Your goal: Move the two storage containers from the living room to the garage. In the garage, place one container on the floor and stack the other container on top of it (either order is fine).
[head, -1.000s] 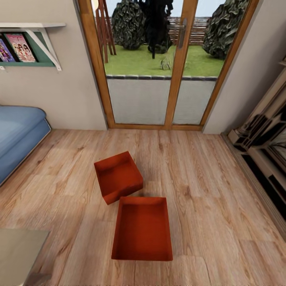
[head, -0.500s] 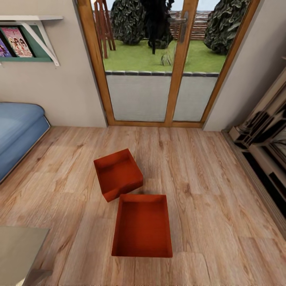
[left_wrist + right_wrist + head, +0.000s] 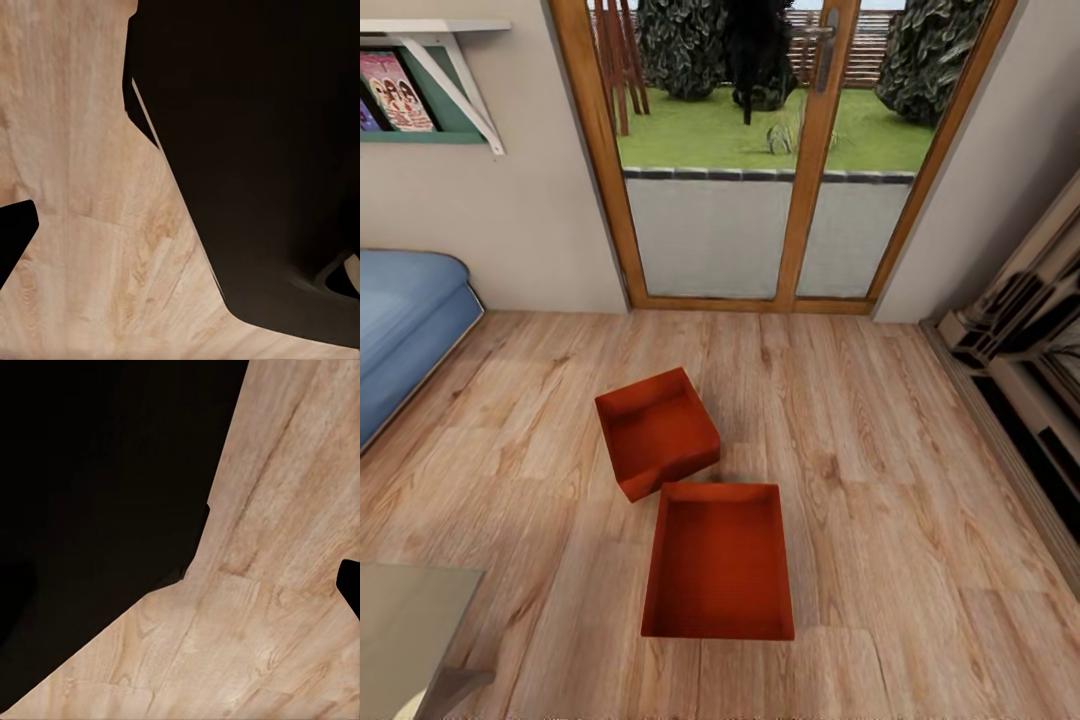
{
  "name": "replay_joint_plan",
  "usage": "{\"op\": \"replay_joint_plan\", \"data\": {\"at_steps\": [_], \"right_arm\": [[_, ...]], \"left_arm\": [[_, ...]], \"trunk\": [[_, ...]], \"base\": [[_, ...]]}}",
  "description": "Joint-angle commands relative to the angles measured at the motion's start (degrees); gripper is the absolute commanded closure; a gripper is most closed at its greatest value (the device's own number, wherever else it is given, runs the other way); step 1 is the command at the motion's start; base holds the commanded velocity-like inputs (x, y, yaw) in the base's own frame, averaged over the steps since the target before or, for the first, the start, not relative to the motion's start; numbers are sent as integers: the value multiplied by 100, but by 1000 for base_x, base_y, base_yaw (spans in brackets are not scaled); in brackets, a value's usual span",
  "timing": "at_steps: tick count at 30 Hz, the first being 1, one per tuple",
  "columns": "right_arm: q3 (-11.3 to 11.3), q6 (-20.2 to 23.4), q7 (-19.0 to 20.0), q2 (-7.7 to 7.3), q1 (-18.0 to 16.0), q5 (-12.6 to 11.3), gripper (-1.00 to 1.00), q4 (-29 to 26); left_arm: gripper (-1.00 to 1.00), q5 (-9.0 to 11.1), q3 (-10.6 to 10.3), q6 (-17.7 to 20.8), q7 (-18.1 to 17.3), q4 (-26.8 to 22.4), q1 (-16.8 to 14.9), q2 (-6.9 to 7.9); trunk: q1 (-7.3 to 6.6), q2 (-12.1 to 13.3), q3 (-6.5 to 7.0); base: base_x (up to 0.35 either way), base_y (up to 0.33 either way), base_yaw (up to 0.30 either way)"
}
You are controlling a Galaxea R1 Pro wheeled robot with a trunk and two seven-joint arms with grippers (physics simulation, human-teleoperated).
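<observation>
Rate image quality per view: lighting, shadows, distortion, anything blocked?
Head view: even, soft light, no glare; wide-angle bend on the door frame; both storage containers sharp, casting only faint shadows on the wood floor. Left wrist view: a black, unlit mass blocks much of it; floor grain soft. Right wrist view: likewise about half black; floor evenly lit.

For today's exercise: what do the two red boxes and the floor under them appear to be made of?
Near box and far box: probably plastic, since the thin red-orange walls look smooth, matte and uniform.
Floor: light wood planks or laminate, showing grain and board seams with a low sheen.
</observation>
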Motion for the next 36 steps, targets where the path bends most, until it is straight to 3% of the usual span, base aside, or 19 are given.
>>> {"op": "replay_joint_plan", "data": {"at_steps": [1, 36], "right_arm": [[49, -34, -5, 3, -5, -48, -100, 18], [75, 27, 21, 19, -5, -18, -100, 18]], "left_arm": [[-100, 5, 29, -13, 2, 1, -1, -1], [-100, -3, 18, -22, -2, 4, -1, 0]], "trunk": [[0, -2, -12], [0, -2, -57]], "base": [[0, 0, 0], [0, 0, 0]]}}
